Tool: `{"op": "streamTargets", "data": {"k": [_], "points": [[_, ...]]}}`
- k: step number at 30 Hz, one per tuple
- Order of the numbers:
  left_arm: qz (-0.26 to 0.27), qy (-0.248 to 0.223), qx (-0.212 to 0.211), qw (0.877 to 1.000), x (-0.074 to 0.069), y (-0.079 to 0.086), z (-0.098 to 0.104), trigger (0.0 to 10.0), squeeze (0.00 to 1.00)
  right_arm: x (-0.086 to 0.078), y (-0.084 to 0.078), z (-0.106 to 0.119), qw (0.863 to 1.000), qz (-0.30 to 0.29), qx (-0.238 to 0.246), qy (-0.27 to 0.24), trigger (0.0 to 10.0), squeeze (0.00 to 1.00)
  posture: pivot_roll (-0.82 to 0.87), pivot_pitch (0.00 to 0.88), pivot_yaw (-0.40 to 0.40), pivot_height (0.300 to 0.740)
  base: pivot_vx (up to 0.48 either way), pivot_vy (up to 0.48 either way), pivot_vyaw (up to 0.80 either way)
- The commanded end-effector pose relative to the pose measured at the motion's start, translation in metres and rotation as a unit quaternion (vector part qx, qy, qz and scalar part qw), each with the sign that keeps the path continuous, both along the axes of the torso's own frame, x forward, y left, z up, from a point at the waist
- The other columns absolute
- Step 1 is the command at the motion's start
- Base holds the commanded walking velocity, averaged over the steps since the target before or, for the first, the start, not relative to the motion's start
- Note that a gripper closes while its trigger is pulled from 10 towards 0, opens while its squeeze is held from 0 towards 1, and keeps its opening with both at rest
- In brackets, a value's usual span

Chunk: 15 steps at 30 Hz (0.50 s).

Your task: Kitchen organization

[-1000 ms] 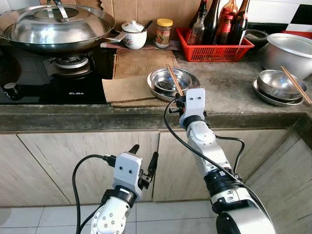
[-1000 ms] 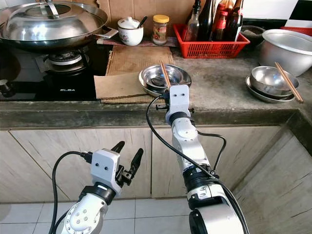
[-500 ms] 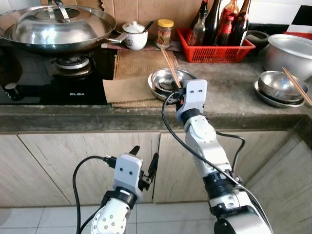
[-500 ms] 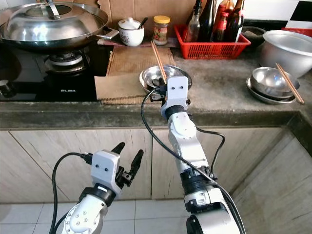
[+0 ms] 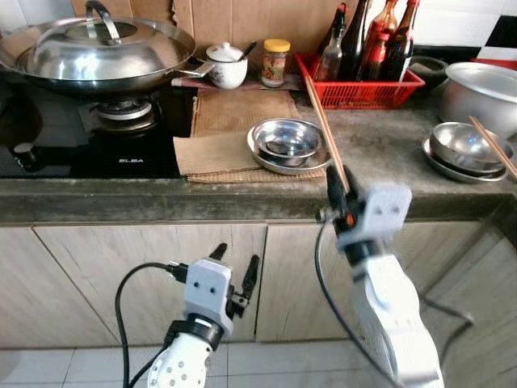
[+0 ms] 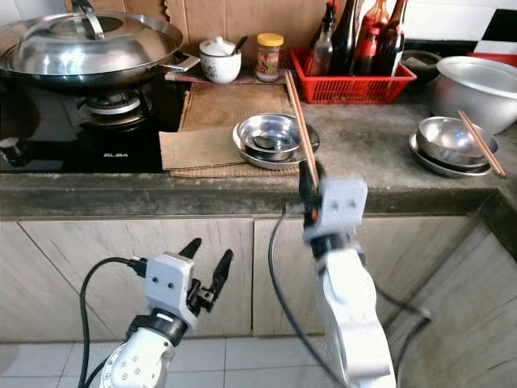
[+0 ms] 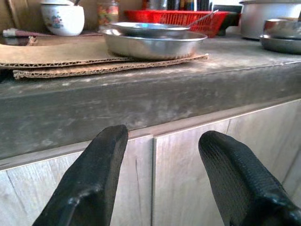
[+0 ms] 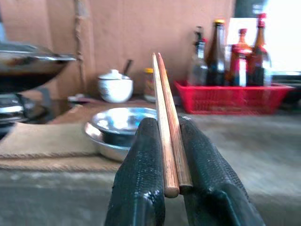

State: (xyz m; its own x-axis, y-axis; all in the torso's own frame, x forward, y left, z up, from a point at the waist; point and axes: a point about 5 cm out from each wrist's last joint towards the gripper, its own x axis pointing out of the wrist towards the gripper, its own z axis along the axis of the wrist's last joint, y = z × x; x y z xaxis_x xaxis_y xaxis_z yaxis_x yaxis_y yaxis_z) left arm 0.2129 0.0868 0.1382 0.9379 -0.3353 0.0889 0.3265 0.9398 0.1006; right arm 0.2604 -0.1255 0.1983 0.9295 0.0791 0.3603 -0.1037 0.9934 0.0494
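Pair of brown wooden chopsticks [image 8: 168,132] pinched between right gripper [image 5: 338,196] fingers, held in air at front counter edge, tips slanting toward 11 o'clock. Stacked shallow steel bowls [image 5: 288,145] just beyond at 10 o'clock, sitting on flat brown cardboard sheet [image 5: 230,129]. Red plastic basket of bottles [image 5: 362,77] at 12. Second steel bowl set with chopsticks [image 5: 468,149] at 3. Lidded steel wok [image 5: 101,52] far at 10. Left gripper [image 5: 234,275] spread apart, empty, low before grey wooden cabinet doors [image 5: 121,283].

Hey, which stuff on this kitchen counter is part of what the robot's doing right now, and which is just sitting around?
In play:
- chopsticks, clamped in the right gripper
- steel bowls beyond them

Just sitting there:
- covered wok
- red basket of bottles
- white sugar pot
- jar
- second bowl with chopsticks
- left gripper, open, below the counter
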Motion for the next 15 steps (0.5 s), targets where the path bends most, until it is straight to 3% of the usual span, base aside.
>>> {"op": "streamTargets", "data": {"k": [1, 7, 12, 15], "points": [[-0.001, -0.012, 0.0, 1.0, -0.002, 0.001, 0.004, 10.0, 0.0, -0.009, 0.0, 0.007, 1.0, -0.006, -0.004, -0.017, 10.0, 0.0, 0.17, 0.054, -0.042, 0.74, 0.0, 0.0, 0.0], [0.003, -0.01, -0.002, 1.0, -0.004, 0.004, 0.004, 10.0, 0.0, -0.031, -0.007, -0.017, 0.999, -0.037, -0.026, 0.028, 10.0, 0.0, 0.18, 0.044, -0.036, 0.74, 0.0, 0.0, 0.0], [0.002, 0.0, -0.002, 1.0, -0.004, 0.005, 0.0, 10.0, 0.0, -0.041, -0.004, -0.03, 0.997, -0.038, -0.035, 0.049, 10.0, 0.0, 0.16, 0.034, -0.026, 0.74, 0.0, 0.0, -0.75], [-0.002, 0.008, -0.001, 1.0, -0.003, 0.005, -0.003, 10.0, 0.0, -0.043, -0.001, -0.031, 0.997, -0.04, -0.038, 0.05, 10.0, 0.0, 0.16, 0.028, -0.019, 0.74, 0.0, 0.435, -0.8]]}}
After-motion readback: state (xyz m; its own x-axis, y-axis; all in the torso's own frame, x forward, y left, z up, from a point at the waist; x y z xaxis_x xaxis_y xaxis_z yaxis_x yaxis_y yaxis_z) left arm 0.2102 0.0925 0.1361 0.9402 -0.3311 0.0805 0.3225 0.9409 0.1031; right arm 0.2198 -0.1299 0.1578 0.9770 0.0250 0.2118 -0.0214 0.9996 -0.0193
